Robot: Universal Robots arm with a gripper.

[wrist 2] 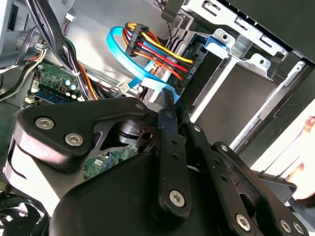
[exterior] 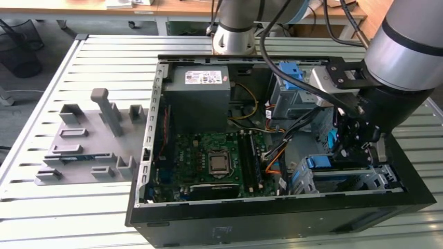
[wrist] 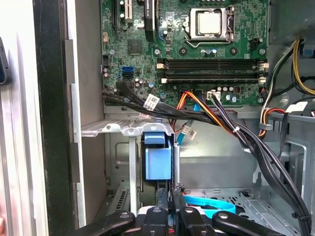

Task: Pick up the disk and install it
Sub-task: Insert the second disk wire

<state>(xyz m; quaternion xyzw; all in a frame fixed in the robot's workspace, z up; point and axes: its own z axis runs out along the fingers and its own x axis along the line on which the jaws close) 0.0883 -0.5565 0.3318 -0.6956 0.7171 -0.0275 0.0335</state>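
Jaws (wrist: 168, 212) closed, just beside the disk (wrist: 157, 160).

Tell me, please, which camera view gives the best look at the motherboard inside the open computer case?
The first wrist view: the motherboard faces the camera, with processor socket and memory slots unobstructed. The exterior view shows the whole board smaller, within the case. The second wrist view shows a green corner behind cables.

Slatted metal table (exterior: 83, 207) — wooden desks (exterior: 173, 6) behind, grey floor (exterior: 41, 83).
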